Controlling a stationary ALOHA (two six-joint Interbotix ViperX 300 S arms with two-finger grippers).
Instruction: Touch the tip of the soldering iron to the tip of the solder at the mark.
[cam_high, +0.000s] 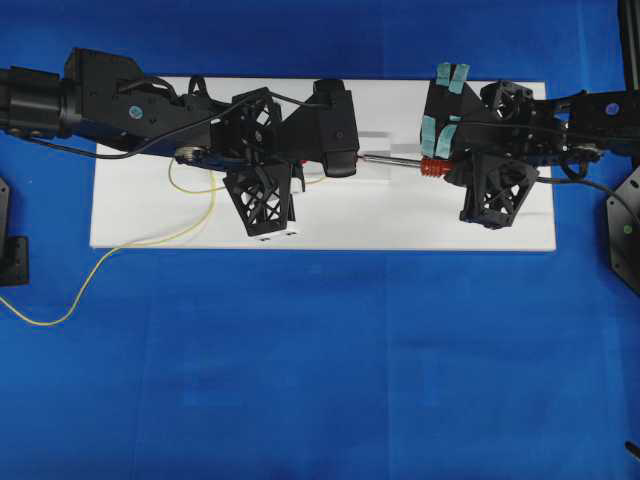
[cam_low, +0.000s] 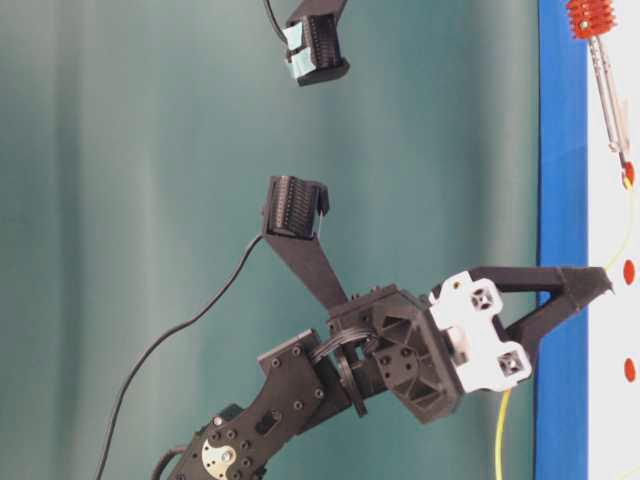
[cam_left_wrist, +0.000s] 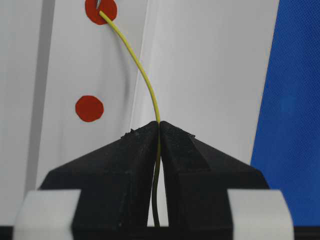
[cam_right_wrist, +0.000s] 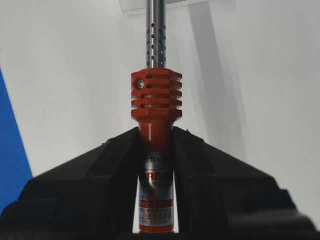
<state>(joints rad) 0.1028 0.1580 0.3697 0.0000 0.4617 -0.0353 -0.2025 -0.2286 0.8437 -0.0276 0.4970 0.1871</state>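
Orange-red plastic forms the handle of the slim pen-shaped soldering iron (cam_right_wrist: 155, 150), which ends in a ribbed red collar and a perforated silver metal shaft. The right gripper (cam_right_wrist: 155, 137) is clenched on that handle just behind the collar, one black finger pressed against each side. In the overhead view the iron (cam_high: 405, 160) lies roughly level over the flat white board (cam_high: 400, 215), its shaft running leftward from the right gripper (cam_high: 440, 165) toward the middle of the board.

The thin yellowish solder wire (cam_left_wrist: 145, 80) is pinched between the black fingers of the left gripper (cam_left_wrist: 159, 127), whose jaws are closed tightly on it. From the fingertips the wire curves forward and up to its tip, which rests on the farther of two round red marks (cam_left_wrist: 100, 10) on the board; the nearer red mark (cam_left_wrist: 89, 108) lies apart, to the left of the wire. A small silver point shows on the far mark at the wire's end; whether they touch cannot be told.

Behind the left gripper (cam_high: 345, 160), the wire's loose length loops across the board's left part and trails off onto the blue cloth (cam_high: 320, 370) toward the near left.
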